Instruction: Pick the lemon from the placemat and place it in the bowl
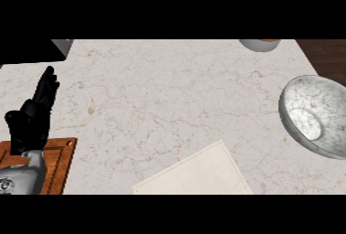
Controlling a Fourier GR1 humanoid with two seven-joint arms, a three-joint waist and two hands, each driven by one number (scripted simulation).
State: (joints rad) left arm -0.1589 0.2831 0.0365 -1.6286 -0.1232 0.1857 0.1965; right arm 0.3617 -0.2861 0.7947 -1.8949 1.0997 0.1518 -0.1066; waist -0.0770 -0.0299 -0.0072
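Head view, the only one: the left hand [35, 116] stands at the left edge of the table [155, 91], fingers straight and pointing up, holding nothing; it reads as resting, not working. The right hand does not show anywhere, so its state cannot be told. The placemat [199, 176], pale and set at an angle, lies at the lower middle, its near part cut off by the lower edge of the view. No lemon is visible on the part of the placemat that shows, nor in the bowl [317, 116], nor anywhere else on the table; whether it sits out of view or is carried by the unseen hand cannot be said. The bowl, marbled grey and white, sits at the right edge, tilted open toward the view, its inside bare. Judgement: the step in hand is unclear; the lemon is not yet in the bowl, so the placing remains undone. The next move calls for bringing the lemon over the bowl's rim and letting it go low inside, so it does not roll out. Other things: a brown wooden board [57, 164] under the left forearm at lower left, a grey cup [260, 44] at the top edge toward the right, a grey object's corner [62, 45] at upper left. Between placemat and bowl the marble top is bare; nothing stands in that path.
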